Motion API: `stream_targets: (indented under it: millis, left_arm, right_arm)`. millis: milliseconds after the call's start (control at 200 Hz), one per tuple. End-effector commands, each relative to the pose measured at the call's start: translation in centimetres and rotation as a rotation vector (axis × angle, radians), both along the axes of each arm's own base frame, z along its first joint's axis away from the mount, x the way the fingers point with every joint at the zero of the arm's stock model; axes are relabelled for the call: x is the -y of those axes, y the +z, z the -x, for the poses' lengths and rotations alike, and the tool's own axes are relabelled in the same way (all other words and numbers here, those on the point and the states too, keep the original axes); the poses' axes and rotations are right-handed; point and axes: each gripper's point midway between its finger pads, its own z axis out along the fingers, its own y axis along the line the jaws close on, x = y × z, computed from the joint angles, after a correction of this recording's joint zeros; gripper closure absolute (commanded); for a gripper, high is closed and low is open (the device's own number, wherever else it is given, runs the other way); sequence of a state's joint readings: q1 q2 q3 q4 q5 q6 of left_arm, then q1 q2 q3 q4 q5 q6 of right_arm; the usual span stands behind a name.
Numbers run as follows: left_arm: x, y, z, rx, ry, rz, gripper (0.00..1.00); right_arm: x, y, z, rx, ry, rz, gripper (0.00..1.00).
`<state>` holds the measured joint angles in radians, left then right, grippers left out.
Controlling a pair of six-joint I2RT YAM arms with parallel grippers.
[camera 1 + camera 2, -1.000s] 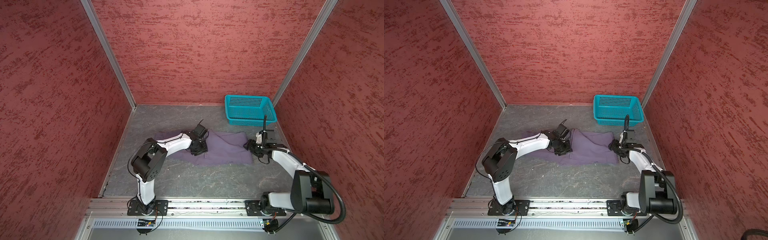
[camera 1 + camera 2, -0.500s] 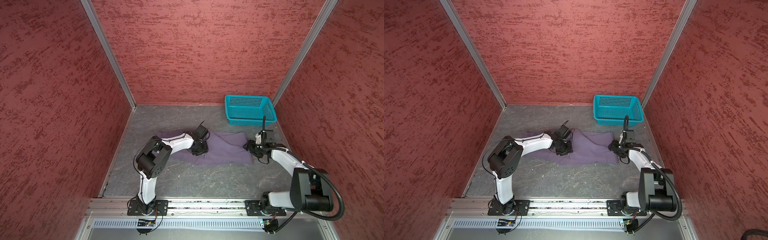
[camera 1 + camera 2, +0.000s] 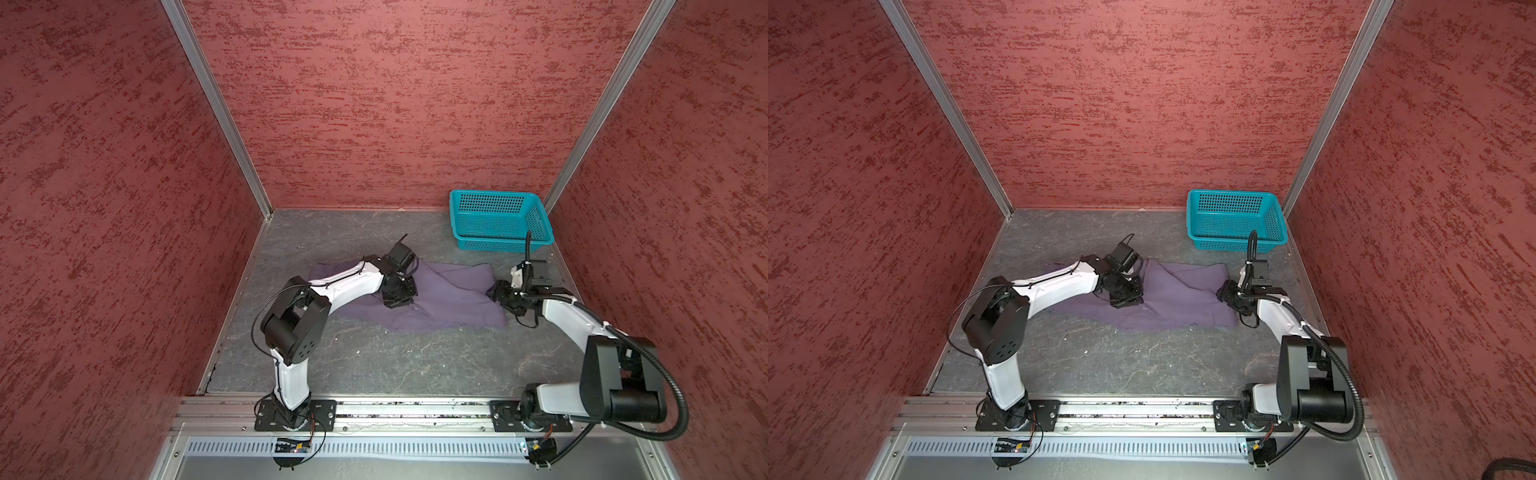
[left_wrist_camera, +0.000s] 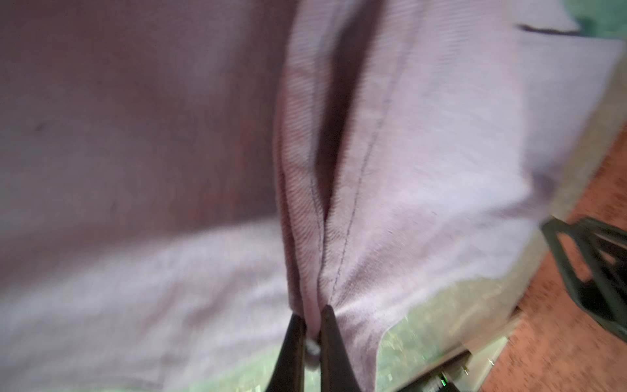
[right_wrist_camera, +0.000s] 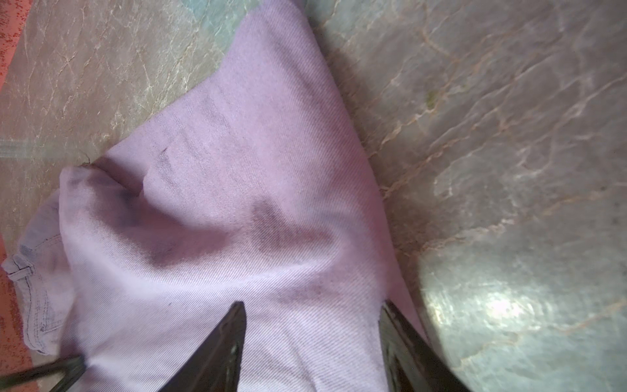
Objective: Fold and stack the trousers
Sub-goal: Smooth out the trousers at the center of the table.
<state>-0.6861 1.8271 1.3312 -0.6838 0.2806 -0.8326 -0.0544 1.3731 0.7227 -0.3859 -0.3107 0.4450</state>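
Purple trousers (image 4: 441,169) pinched by left gripper (image 4: 312,314), plain only wrist-side

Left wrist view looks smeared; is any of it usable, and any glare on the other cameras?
Left wrist view: motion blur toward the edges, sharp only at the trousers fold pinched in the left gripper. Right wrist view: weave crisp, one bright glare patch on the table. Both top views: sharp, evenly lit, no glare.
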Motion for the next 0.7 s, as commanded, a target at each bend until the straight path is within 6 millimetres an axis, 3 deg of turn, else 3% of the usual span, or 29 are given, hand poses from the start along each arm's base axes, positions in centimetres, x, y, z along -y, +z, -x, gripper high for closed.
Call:
stream_targets:
  millis: [0, 120, 255, 291, 346, 391, 496, 691]
  left_arm:
    - [-1.6, 1.4, 2.7, -0.064, -0.015, -0.026, 1.00]
    - [-2.4, 0.2, 4.3, -0.096, -0.001, -0.045, 1.00]
    - [-3.9, -3.8, 5.3, -0.155, 0.053, -0.076, 0.96]
    - [-4.4, -4.8, 5.2, -0.167, 0.073, -0.085, 0.89]
    - [-5.0, -6.1, 5.0, -0.189, 0.102, -0.089, 0.64]
    - [-5.2, -6.6, 4.8, -0.201, 0.117, -0.087, 0.55]
    - [-5.0, -5.6, 3.6, -0.173, 0.111, -0.078, 0.50]
    - [-5.1, -0.9, -0.4, -0.028, 0.080, -0.098, 0.43]
  right_arm:
    - [-0.1, 0.2, -0.4, 0.021, -0.001, -0.009, 0.37]
    - [-0.1, 0.7, -0.8, 0.043, -0.015, -0.023, 0.37]
    - [-0.1, 1.0, -0.9, 0.048, -0.014, -0.019, 0.36]
    - [0.0, 1.0, -0.9, 0.047, -0.014, -0.015, 0.36]
    - [0.0, 1.1, -0.8, 0.045, -0.010, -0.010, 0.35]
    - [0.1, 1.1, -0.7, 0.044, -0.010, -0.005, 0.34]
    - [0.2, 0.9, -0.3, 0.037, -0.007, 0.006, 0.31]
    - [-0.3, -0.9, 0.7, 0.004, -0.005, -0.026, 0.30]
